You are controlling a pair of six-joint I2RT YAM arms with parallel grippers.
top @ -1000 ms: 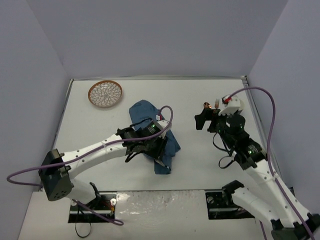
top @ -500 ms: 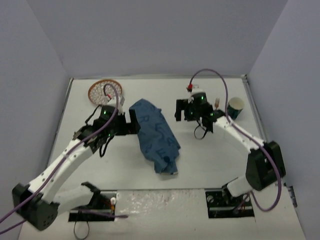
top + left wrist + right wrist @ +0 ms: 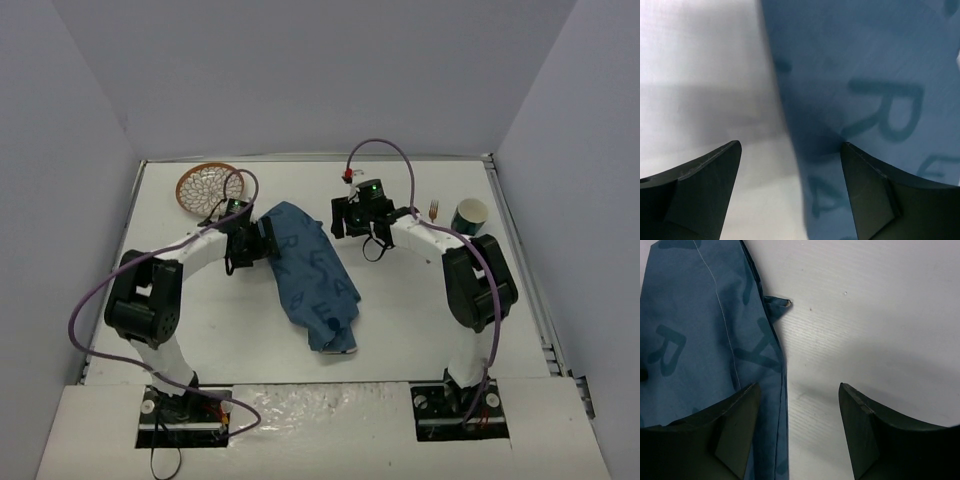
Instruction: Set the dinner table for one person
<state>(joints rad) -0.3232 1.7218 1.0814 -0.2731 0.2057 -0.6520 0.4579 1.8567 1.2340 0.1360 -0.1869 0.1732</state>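
The smooth, flat white desk (image 3: 420,320), rectangular with a thin metal rim, stretched beneath everything, its long axis left to right. Near its middle sprawled a rumpled blue letter-printed cloth (image 3: 312,275). The left jaws and right jaws gaped wide, empty, flanking the cloth's far end.

Both arms rise from their bases, fold sharply at the elbow and point inward toward each other, the left arm (image 3: 190,247) ending in the left gripper (image 3: 265,241) and the right arm (image 3: 425,235) in the right gripper (image 3: 338,217), each held low with its 2 fingers spread apart.
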